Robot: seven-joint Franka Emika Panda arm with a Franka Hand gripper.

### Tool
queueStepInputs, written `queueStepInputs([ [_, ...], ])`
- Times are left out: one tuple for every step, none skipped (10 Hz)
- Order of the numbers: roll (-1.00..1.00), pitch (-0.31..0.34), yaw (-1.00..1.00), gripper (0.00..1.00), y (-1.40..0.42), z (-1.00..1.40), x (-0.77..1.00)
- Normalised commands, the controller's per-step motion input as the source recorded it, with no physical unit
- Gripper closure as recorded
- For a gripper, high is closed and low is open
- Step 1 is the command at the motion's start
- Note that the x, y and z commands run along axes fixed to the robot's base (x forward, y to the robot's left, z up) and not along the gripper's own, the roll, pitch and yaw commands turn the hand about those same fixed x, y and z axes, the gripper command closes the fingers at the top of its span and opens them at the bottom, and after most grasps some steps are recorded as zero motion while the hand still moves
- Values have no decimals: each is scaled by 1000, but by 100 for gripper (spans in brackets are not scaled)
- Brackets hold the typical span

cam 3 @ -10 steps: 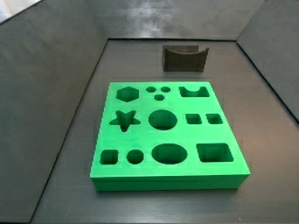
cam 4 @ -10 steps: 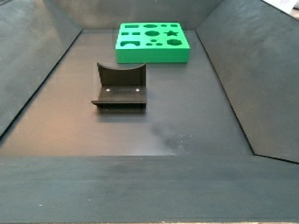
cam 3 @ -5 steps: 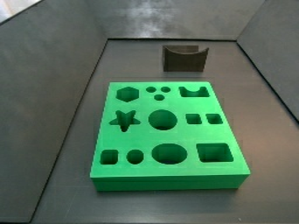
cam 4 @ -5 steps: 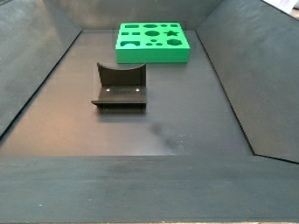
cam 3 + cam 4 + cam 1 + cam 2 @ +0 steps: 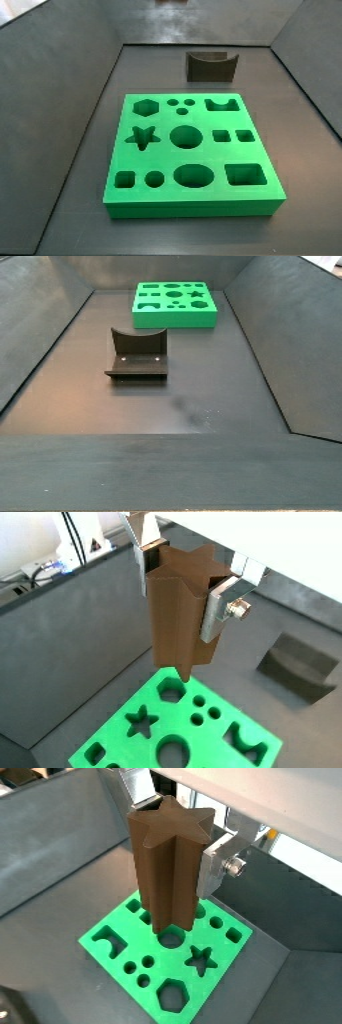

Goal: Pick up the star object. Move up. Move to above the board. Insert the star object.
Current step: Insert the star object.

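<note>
The gripper is shut on the star object, a tall brown prism with a star-shaped end, held upright between the silver fingers. Both wrist views show it; in a wrist view the gripper holds the star object high above the board. The board is a bright green slab with star, hexagon, circle and square holes. It lies flat on the floor in both side views. The gripper is out of both side views.
The fixture, a dark L-shaped bracket on a base plate, stands on the floor beyond the board, and shows in a side view and a wrist view. Grey walls enclose the floor on all sides.
A small dark tip has come into sight at the top edge of a side view. The board and the fixture have not moved.
</note>
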Motion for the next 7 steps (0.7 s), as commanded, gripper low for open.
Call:
queueStepInputs([
  [-9, -1, -334, 100, -226, -606, -277],
  [0, 0, -529, 100, -243, -591, -283],
  [0, 0, -629, 100, -249, -643, -323],
  [0, 0, -677, 100, -243, -657, -257],
  [0, 0, -726, 100, -309, -683, -129],
  [0, -1, -749, 100, -374, -591, -11],
  [0, -34, -677, 100, -406, -546, 3],
])
